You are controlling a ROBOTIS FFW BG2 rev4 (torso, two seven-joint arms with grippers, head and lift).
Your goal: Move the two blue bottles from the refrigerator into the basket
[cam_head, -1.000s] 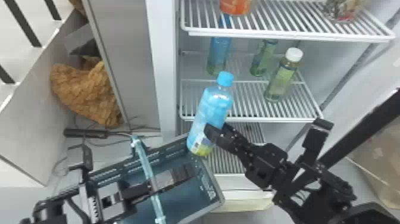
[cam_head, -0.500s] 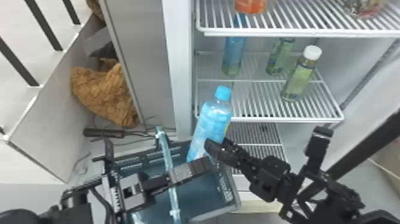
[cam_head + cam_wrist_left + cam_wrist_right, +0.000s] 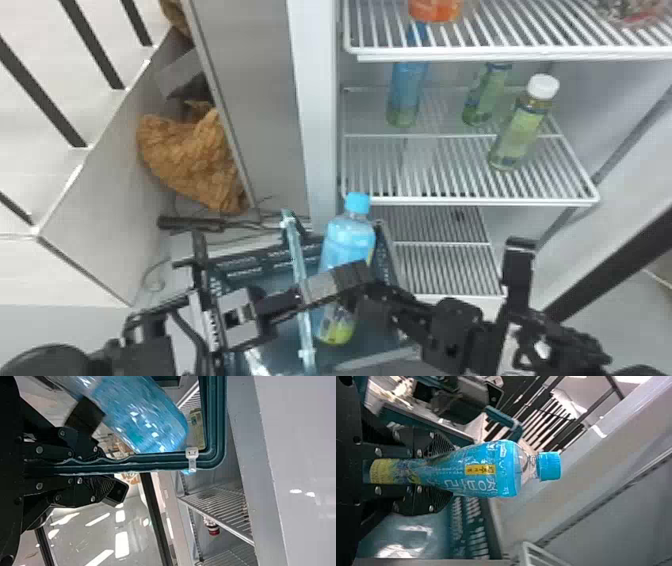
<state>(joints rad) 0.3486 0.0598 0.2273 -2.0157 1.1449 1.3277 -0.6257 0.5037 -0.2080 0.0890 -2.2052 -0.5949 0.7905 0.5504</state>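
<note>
Two holds noted: right gripper (image 3: 451, 473) clamped on blue bottle (image 3: 494, 471), aslant at the basket (image 3: 390, 260) mouth; left gripper (image 3: 102, 455) clamped on basket handle (image 3: 158, 463). Second bottle (image 3: 406, 95) shelved beyond basket. Early release could topple the first; handle pull could tip the basket

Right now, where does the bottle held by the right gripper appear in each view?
Head view: the blue bottle is in the lower middle, leaning, beside the handle.
Left wrist view: its blue body shows just past that handle.
Right wrist view: in the right gripper, cap away from the wrist.
Shared landmark: the teal basket with its handle.
</note>
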